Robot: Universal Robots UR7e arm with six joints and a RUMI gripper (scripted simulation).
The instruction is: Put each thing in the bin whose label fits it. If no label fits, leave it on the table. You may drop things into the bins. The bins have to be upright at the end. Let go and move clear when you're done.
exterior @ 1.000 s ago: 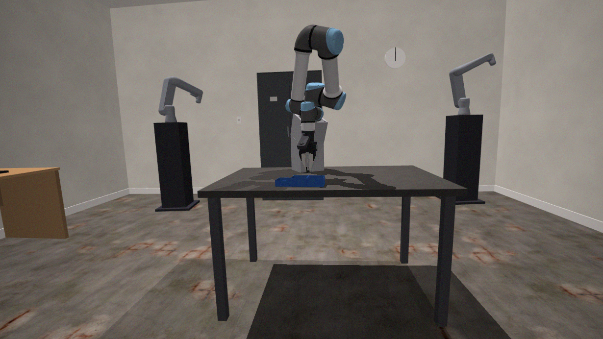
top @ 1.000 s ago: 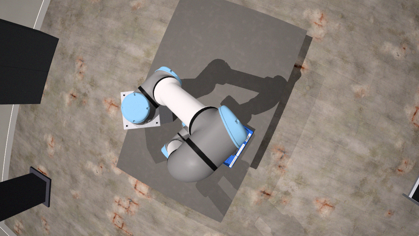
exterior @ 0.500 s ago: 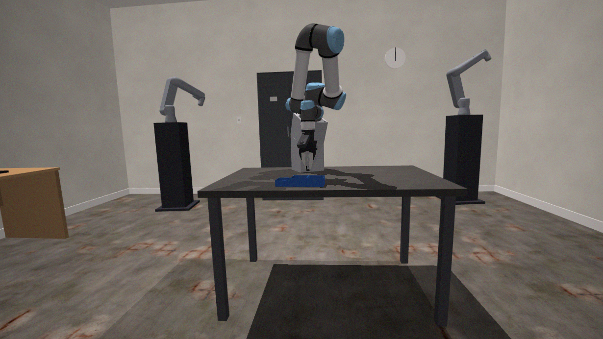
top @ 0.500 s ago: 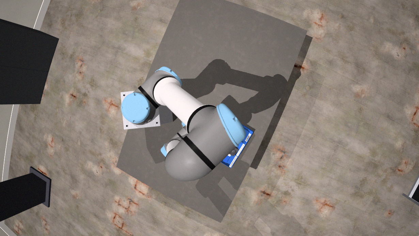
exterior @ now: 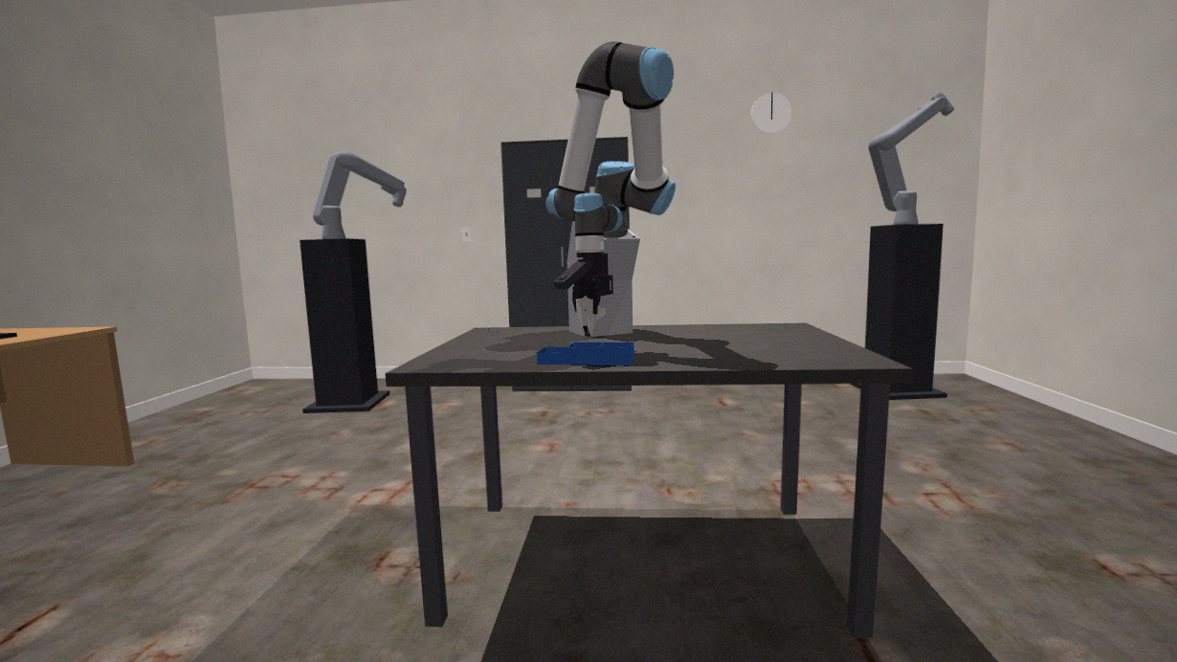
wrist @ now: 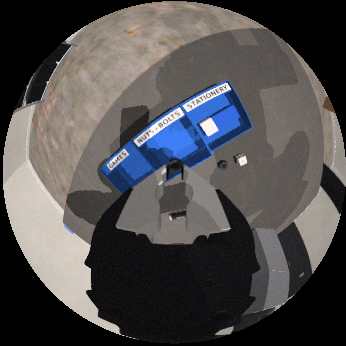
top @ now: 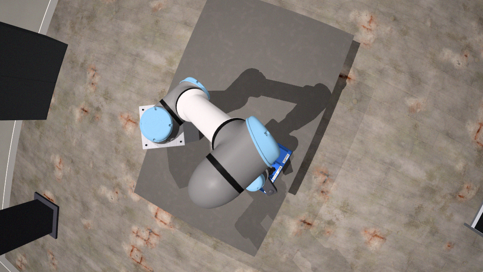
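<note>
1. Mark gripper point(top: 271, 169) point(exterior: 587, 327) point(wrist: 175, 166) as closed on a small dark round piece point(wrist: 175, 164), pointing down. Held above the labelled bins, at the near edge of the NUTS + BOLTS one in wrist view (exact kind too small to tell).
2. Next, three blue bins in a joined-looking row, all upright: GAMES bin point(top: 286, 150) point(wrist: 132, 172) at one end, NUTS + BOLTS bin point(wrist: 175, 140) in the middle, STATIONERY bin point(wrist: 242, 110) at the other end.
3. Inside STATIONERY bin: one white block point(wrist: 209, 126), lying flat.
4. Outside, near STATIONERY bin: dark round item point(wrist: 223, 164) and small white cube-like item point(wrist: 242, 159), close together on dark grey table point(top: 253, 43) point(exterior: 641, 376) point(wrist: 280, 65). Too blurred to name.
5. Arched over table: robot arm point(top: 202, 111) point(exterior: 582, 140), hiding part of the bins from above.
6. Farther back in exterior view: two grey arms on black plinths, left of picture point(exterior: 333, 181) and right point(exterior: 888, 168), plus dark door point(exterior: 535, 272) and round wall clock point(exterior: 770, 112).

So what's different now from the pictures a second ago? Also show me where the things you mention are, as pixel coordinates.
In the exterior view, the claw point(top: 271, 170) point(exterior: 587, 330) point(wrist: 175, 166) moved a little left and turned. The small grey arm on the left point(exterior: 335, 177) swung a bit right, and the small grey arm on the right point(exterior: 915, 131) lifted its tip. I can't tell if the claw grabbed or dropped anything. The blue bins point(top: 287, 150) point(exterior: 605, 355) point(wrist: 175, 142) stayed put.
</note>
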